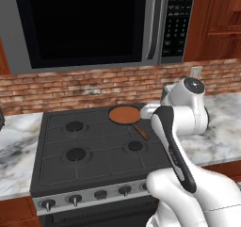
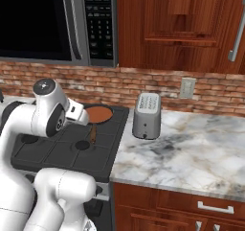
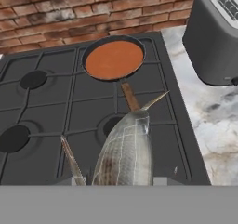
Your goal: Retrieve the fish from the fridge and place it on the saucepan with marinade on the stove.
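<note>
Brick wall (image 2: 143,84) runs behind the marble desk (image 2: 191,148), under a microwave (image 1: 94,23) and wooden cabinets (image 2: 182,24). Between the desk parts sits the stove (image 1: 94,146), dark with four burners and a row of knobs in front. On its back right burner stands the saucepan (image 3: 115,59) with the marinade (image 3: 114,60) as a flat reddish-brown disc; its thin brown handle points toward the front of the stove. A grey toaster (image 2: 146,115) stands on the desk just beside the stove, to the right.

In the hand view the fish (image 3: 126,153) is close to the camera, at the gripper (image 3: 116,181) — silvery, its pointed end reaching toward the pan handle. It hangs above the front right burner, apart from the saucepan. The jaws seem clamped on the fish, though the fingertips are mostly hidden by it.
</note>
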Robot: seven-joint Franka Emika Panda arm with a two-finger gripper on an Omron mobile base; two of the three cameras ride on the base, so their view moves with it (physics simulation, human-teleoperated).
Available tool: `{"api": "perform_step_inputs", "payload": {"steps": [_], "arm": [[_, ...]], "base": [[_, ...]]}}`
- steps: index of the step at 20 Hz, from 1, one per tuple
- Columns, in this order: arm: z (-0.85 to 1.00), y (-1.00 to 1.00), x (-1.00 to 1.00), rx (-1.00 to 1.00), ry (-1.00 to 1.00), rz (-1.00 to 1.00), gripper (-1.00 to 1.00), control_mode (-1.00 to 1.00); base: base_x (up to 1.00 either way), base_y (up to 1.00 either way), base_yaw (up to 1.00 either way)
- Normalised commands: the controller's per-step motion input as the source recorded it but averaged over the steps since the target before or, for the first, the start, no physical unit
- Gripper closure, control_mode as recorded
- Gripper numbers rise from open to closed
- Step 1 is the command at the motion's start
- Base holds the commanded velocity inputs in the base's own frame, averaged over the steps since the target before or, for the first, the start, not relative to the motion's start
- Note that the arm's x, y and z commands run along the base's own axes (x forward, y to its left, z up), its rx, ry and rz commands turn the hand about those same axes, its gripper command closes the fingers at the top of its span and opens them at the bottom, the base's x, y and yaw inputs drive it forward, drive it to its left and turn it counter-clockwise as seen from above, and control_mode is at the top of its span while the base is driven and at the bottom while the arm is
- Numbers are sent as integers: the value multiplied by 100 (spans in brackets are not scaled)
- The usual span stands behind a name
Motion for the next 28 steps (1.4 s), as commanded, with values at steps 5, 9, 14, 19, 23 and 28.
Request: {"api": "perform_step_inputs", "payload": {"steps": [5, 9, 14, 19, 23, 28], "arm": [[-11, 3, 21, 0, 0, 0, 100, -100], [-13, 4, 23, 0, 0, 0, 100, -100], [-16, 5, 21, 0, 0, 0, 100, -100], [-10, 2, 21, 0, 0, 0, 100, -100], [-6, 0, 22, 0, 0, 0, 100, -100], [-9, 0, 20, 0, 0, 0, 100, -100]], "base": [[0, 0, 0], [0, 0, 0], [0, 0, 0], [0, 0, 0], [0, 0, 0], [0, 0, 0]]}}
